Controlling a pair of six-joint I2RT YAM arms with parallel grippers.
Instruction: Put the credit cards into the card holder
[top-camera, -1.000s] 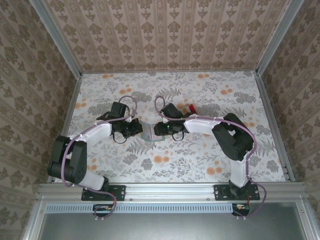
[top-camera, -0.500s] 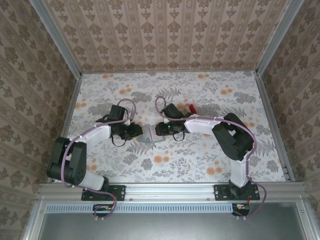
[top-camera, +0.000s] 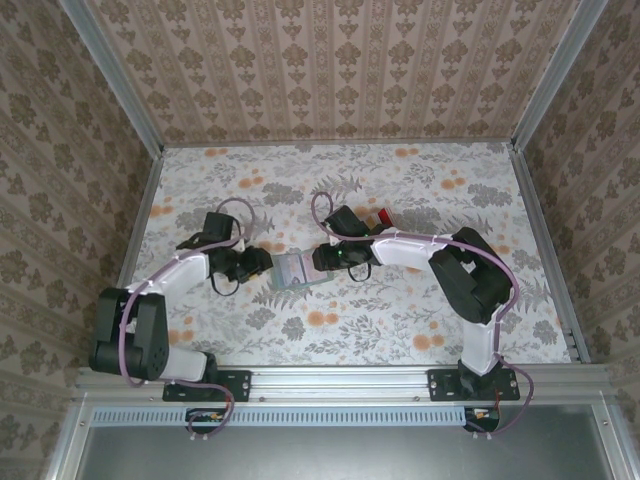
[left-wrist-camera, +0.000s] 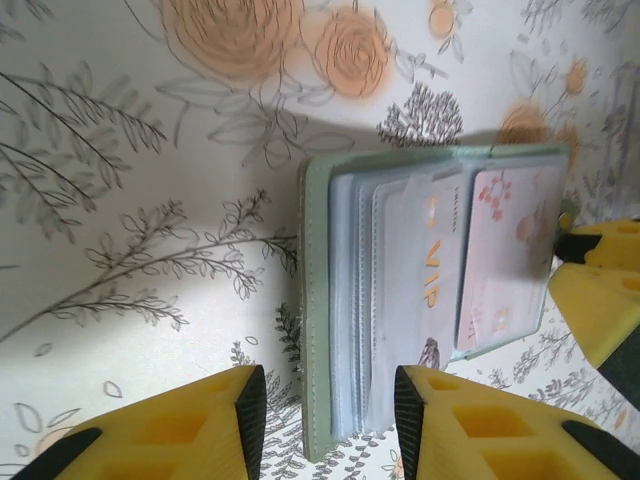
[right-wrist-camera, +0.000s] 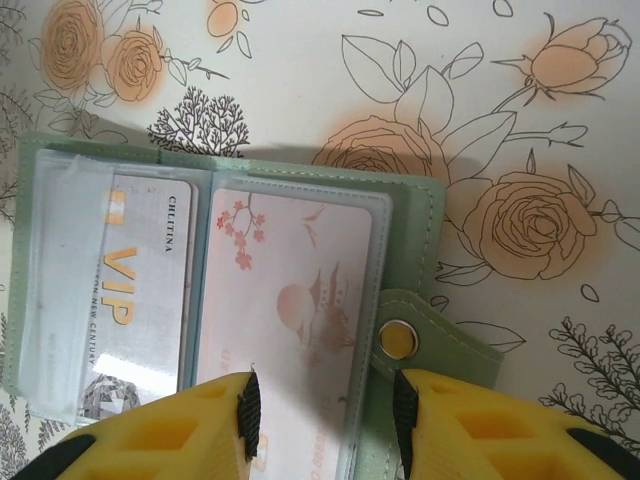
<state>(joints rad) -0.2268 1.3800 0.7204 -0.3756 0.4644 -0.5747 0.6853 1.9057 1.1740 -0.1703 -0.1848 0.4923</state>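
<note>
Table: a floral-print surface, seen from above with both arm bases at the bottom edge.
Card holder: sage-green, lying open and flat at the centre of the top view, between the two grippers.
Pockets: clear sleeves hold a grey VIP card with orange lettering and, right of it, a pale pink card with a blossom print.
Snap tab: a green strap with a metal stud, at the holder's right edge.
Red card: on the table just above the right arm's wrist, apart from the holder.
Left gripper: released; its yellow fingers stand apart on either side of the holder's lower left edge, with bare table showing beside the left finger.
Right gripper: jaws parted over the pink card's pocket; contact cannot be told.
</note>
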